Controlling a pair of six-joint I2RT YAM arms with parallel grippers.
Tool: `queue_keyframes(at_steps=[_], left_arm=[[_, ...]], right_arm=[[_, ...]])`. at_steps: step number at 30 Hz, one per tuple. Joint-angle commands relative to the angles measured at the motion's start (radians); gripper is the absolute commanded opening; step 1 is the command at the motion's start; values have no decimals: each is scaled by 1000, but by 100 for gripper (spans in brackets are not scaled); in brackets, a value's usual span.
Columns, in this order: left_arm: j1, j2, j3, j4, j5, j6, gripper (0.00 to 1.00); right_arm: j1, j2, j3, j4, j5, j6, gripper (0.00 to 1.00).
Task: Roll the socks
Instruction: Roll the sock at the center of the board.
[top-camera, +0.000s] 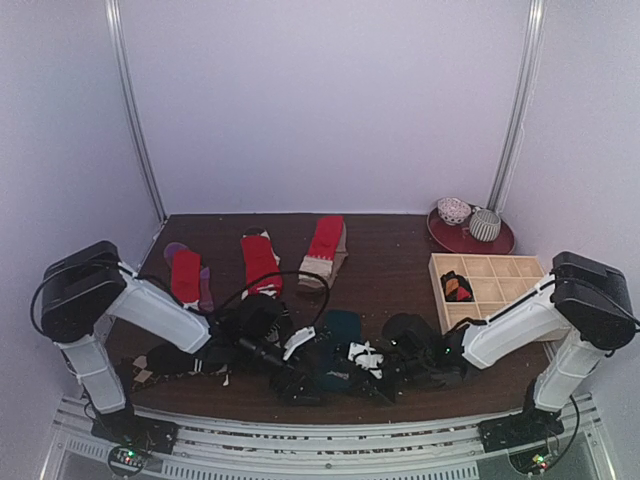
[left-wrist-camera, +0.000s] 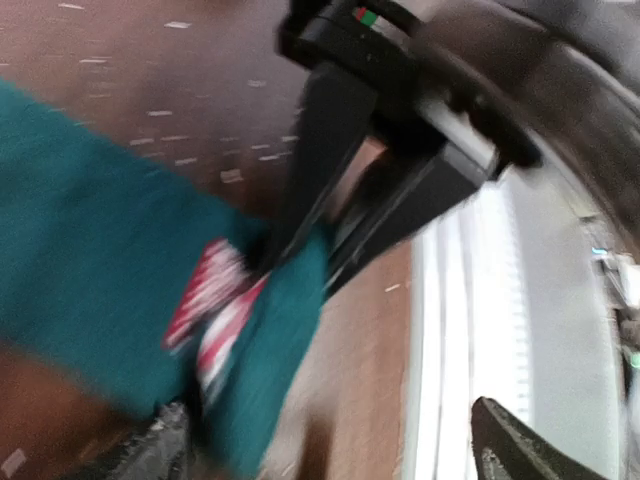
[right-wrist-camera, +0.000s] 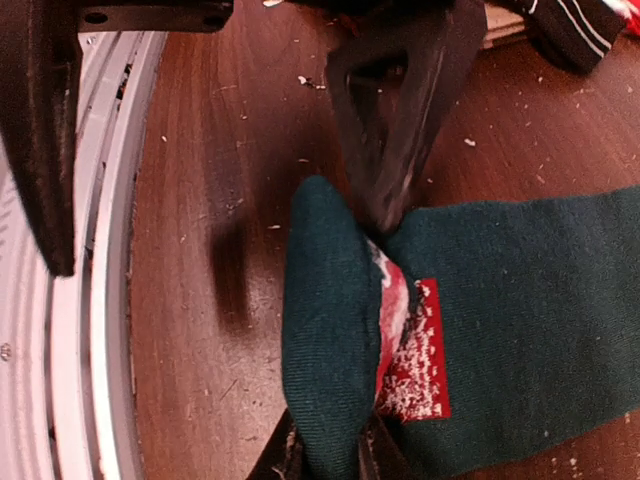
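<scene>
A dark teal sock (right-wrist-camera: 520, 310) with a red-and-white patch lies on the brown table near the front edge, also seen as a teal sock (top-camera: 341, 330) from above. Its end is folded over into a thick roll (right-wrist-camera: 325, 340). My right gripper (right-wrist-camera: 325, 465) is shut on that folded end from below in its own view. My left gripper (left-wrist-camera: 335, 455) is open wide, its view blurred. One of its fingers (right-wrist-camera: 395, 130) touches the fold from the far side. The other finger (right-wrist-camera: 40, 150) hangs over the table's edge rail.
A red-and-purple sock (top-camera: 186, 276) and two red-and-beige socks (top-camera: 260, 262) (top-camera: 325, 248) lie flat at the back. A striped sock (top-camera: 165, 362) lies under the left arm. A wooden divided box (top-camera: 500, 268) holds a rolled sock (top-camera: 457, 287). Behind it is a red plate (top-camera: 450, 238) with two small bowls.
</scene>
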Motion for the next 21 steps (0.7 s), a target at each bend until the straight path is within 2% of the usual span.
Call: queue_keyframes(at_steps=[1,6,9,15,21], left_arm=[[12,-150,-84,-45,-244,79,98],[-80,-313,-161,127,-425,233,98],[-103,-310,-172,229,-394,281,97],[-105,-143,-110,260,-284,315,73],[-105,-42,-111,311,-269,301,50]], right_arm=[[-80,59,7,-105,-252,212,16],[-126,160,75,-207,-404,338,16],[-146,204,92,-253,-426,372,16],[-183,244,102,-294,-437,388,16],[-194,257,106,-316,-426,370,16]])
